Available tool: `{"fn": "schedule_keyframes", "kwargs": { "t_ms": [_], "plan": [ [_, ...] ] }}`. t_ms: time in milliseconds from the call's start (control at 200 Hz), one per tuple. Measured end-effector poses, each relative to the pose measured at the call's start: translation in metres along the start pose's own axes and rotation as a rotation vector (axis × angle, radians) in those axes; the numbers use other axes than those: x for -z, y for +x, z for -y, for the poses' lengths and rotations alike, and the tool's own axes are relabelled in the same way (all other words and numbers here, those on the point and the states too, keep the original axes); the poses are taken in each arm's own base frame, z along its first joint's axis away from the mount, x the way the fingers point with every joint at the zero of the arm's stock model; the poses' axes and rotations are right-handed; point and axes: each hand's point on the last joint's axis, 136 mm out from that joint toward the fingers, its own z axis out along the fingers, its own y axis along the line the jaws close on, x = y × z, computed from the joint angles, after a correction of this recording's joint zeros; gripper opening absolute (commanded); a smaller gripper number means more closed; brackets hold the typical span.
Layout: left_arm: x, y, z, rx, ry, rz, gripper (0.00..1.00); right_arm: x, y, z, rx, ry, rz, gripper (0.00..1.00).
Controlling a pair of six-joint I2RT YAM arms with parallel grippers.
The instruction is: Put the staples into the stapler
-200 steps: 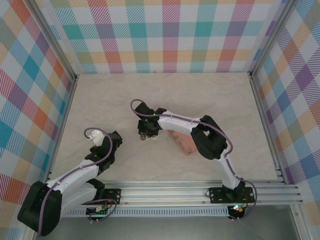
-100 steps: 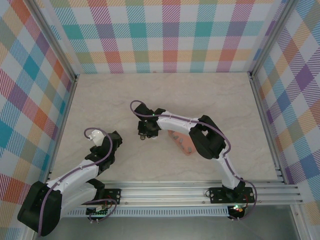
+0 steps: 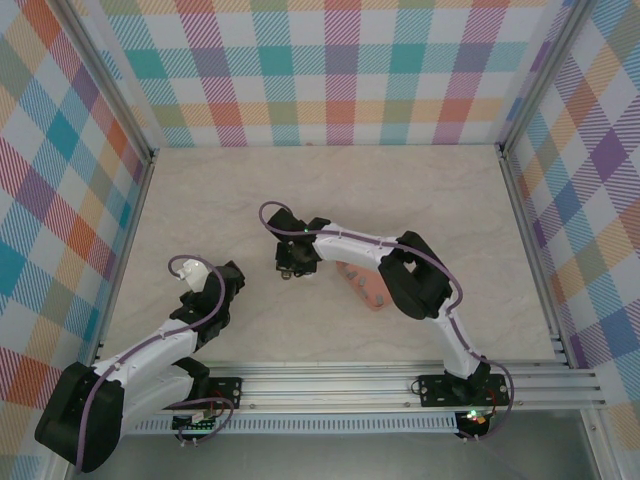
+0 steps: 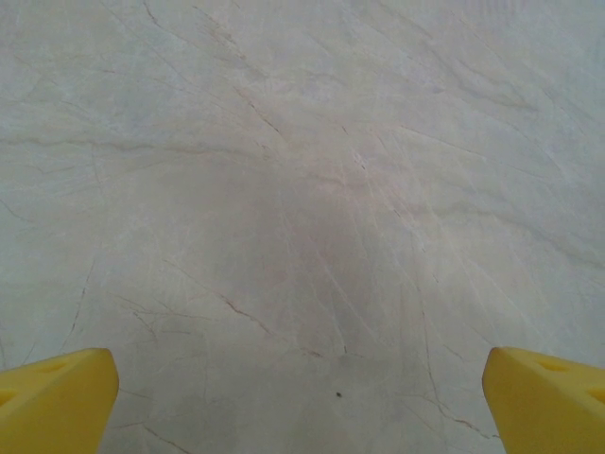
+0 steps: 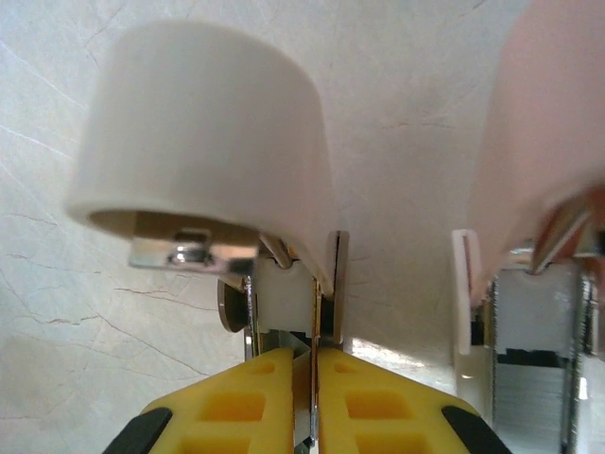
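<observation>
Observed: the right gripper (image 5: pixel 315 378) (image 3: pixel 292 262) has its yellow fingers pressed together on a thin metal plate beneath the white cap of the stapler (image 5: pixel 208 123), left of centre in the wrist view. In the overhead view this sits mid-table, just left of the pink oblong piece (image 3: pixel 366 288). A separate, pink-capped stapler carries an open metal channel at the right edge of the wrist view. The staples (image 5: pixel 523 402), as far as I can judge, are the grey ribbed strip lying in the channel's lower end; blur prevents certainty. The left gripper (image 4: pixel 301 378) hangs with jaws wide apart over the table (image 4: pixel 302 189), holding nothing, at the lower left of the overhead view. Assessment: the step in hand appears to be working the magazine mechanism. Recommended: keep the pinch square on the plate and move it straight along its track without twisting. Confirm the strip sits flat and fully within the channel before closing, and bring the idle left arm in to brace the body against sliding.
</observation>
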Motion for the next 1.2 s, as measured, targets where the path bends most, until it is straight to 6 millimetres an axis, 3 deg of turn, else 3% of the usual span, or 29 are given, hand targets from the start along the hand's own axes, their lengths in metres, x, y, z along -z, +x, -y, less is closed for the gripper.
{"fn": "schedule_keyframes", "kwargs": {
  "t_ms": [430, 980, 1200],
  "plan": [
    [0.000, -0.001, 0.001, -0.002, 0.005, 0.004, 0.99, 0.020, -0.005, 0.000, 0.028, 0.021, 0.043, 0.12],
    [0.000, -0.001, 0.003, -0.011, 0.012, 0.001, 0.99, 0.020, 0.004, 0.003, 0.061, 0.043, 0.020, 0.18],
    [0.001, 0.000, 0.003, -0.015, 0.018, -0.006, 0.98, 0.020, 0.008, -0.008, 0.117, 0.000, 0.008, 0.22]
  ]
}}
